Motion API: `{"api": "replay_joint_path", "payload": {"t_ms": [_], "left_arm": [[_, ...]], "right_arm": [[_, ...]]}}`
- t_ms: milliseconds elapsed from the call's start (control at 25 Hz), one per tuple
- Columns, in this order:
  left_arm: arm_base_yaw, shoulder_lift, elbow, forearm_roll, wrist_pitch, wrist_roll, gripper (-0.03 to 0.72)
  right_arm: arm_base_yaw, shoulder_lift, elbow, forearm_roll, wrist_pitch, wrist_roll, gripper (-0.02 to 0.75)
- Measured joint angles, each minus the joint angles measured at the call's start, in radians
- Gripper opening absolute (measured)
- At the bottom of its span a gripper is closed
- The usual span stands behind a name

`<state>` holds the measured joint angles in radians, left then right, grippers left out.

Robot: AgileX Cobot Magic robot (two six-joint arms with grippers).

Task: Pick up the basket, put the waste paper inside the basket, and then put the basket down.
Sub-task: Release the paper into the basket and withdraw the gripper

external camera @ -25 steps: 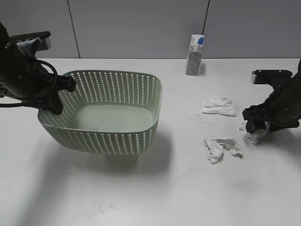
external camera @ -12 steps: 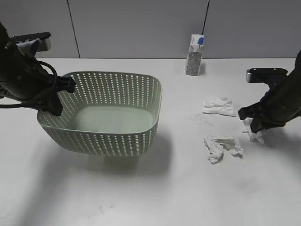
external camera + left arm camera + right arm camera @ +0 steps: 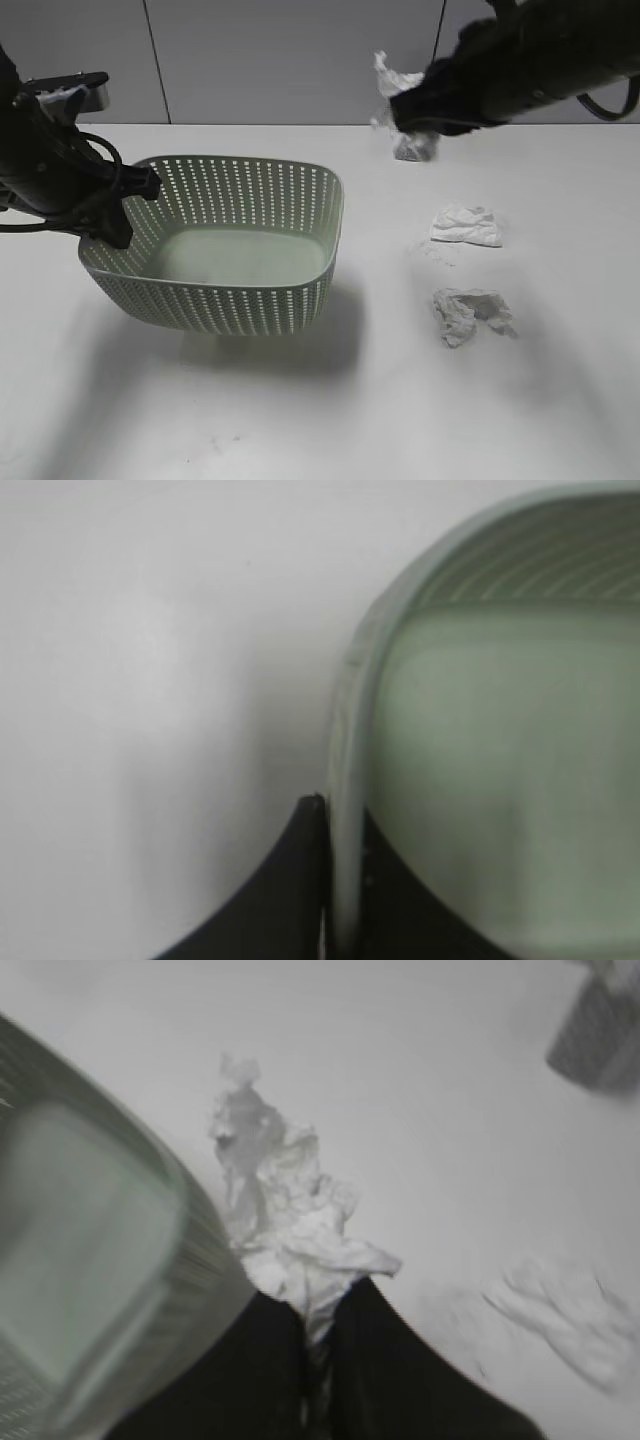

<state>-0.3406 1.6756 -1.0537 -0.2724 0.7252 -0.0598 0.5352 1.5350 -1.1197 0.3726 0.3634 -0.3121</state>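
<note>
The sage-green perforated basket (image 3: 240,245) hangs tilted just above the white table, held at its left rim by my left gripper (image 3: 118,215); the left wrist view shows the jaws (image 3: 340,825) shut on the rim (image 3: 350,740). My right gripper (image 3: 400,105) is raised at the upper right, shut on a crumpled white waste paper wad (image 3: 393,80), to the right of the basket and above it. In the right wrist view the wad (image 3: 290,1230) hangs from the jaws (image 3: 322,1310) beside the basket (image 3: 80,1260). Two more wads lie on the table (image 3: 467,225), (image 3: 472,311).
An upright white-grey carton (image 3: 413,145) stands at the back of the table, mostly hidden behind my right arm; it also shows blurred in the right wrist view (image 3: 600,1035). Grey wall panels close the far side.
My right gripper has lifted its paper wad off the table at the right and swung up and left towards the basket. The basket and left arm have barely moved.
</note>
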Motion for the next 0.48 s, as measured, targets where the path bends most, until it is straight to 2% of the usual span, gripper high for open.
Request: {"api": "replay_joint_path", "payload": {"t_ms": [200,360,400,480], "left_arm": [[0.000,0.004,0.000,0.000,-0.001,0.000,0.003],[0.000,0.004,0.000,0.000,-0.009,0.000,0.003],[0.000,0.004,0.000,0.000,-0.011,0.000,0.003],[0.000,0.004,0.000,0.000,-0.012,0.000,0.003]], "right_arm": [[0.162,0.005,-0.011,0.002,-0.126,-0.005,0.033],[0.257,0.058,-0.011,0.002,-0.181,-0.006,0.039],[0.270,0.076,-0.011,0.002,-0.186,-0.006,0.056],[0.286,0.121,-0.011,0.002,-0.187,-0.007,0.139]]}}
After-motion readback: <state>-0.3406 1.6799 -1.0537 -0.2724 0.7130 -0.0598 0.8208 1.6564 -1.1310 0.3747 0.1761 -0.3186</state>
